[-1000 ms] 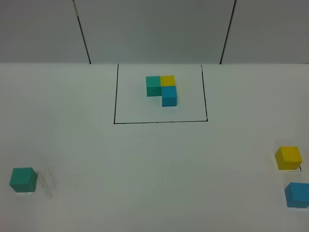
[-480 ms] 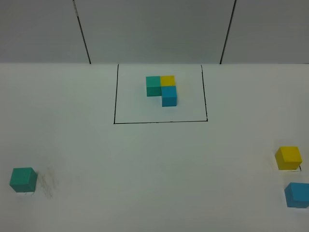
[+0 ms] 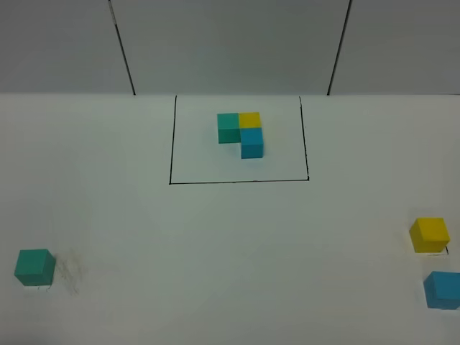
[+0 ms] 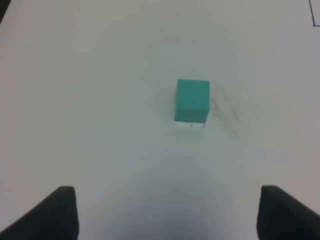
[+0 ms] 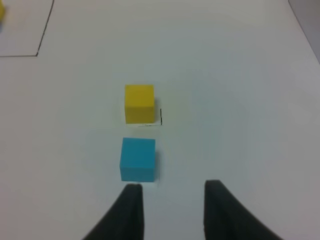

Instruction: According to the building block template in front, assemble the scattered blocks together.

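The building block template (image 3: 241,133) is an L of teal, yellow and blue cubes inside a black drawn rectangle (image 3: 237,181) at the table's far middle. The scattered blocks lie apart: the teal cube (image 3: 34,267) at front left, the yellow cube (image 3: 430,235) and the blue cube (image 3: 442,290) at front right. Neither gripper shows in the exterior view. My left gripper (image 4: 165,200) is open wide and empty, with the teal cube (image 4: 192,101) ahead of it. My right gripper (image 5: 173,190) is open and empty, just short of the blue cube (image 5: 138,159); the yellow cube (image 5: 139,103) lies beyond it.
The white table (image 3: 230,244) ends at a grey panelled wall (image 3: 230,43). Faint grey smudges (image 3: 72,273) mark the surface next to the teal cube. The yellow and blue cubes sit near the right edge of the exterior view.
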You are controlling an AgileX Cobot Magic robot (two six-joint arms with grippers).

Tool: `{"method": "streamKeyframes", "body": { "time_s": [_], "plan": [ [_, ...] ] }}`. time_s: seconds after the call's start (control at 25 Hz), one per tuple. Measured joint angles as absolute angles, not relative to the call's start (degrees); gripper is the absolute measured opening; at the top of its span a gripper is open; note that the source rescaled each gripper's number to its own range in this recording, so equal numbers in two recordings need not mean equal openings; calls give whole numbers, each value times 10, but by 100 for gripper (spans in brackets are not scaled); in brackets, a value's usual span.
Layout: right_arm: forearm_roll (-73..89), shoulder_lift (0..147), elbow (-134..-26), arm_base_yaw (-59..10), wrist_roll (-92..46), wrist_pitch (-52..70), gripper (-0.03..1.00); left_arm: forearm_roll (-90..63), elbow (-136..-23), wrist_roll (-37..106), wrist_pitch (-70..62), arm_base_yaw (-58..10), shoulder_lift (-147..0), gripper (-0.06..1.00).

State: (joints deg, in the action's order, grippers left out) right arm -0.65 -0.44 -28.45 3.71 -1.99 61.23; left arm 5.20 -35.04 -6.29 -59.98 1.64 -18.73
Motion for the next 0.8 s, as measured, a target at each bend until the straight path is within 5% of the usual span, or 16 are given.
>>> {"method": "streamKeyframes", "body": {
  "time_s": [0.32,0.8],
  "plan": [
    [-7,-4,-285,37,-20,612,0,52,-465,-74,-519,16,-485,58],
    [-7,-4,-285,37,-20,612,0,20,-473,-57,-422,16,-788,58]
  ]
}}
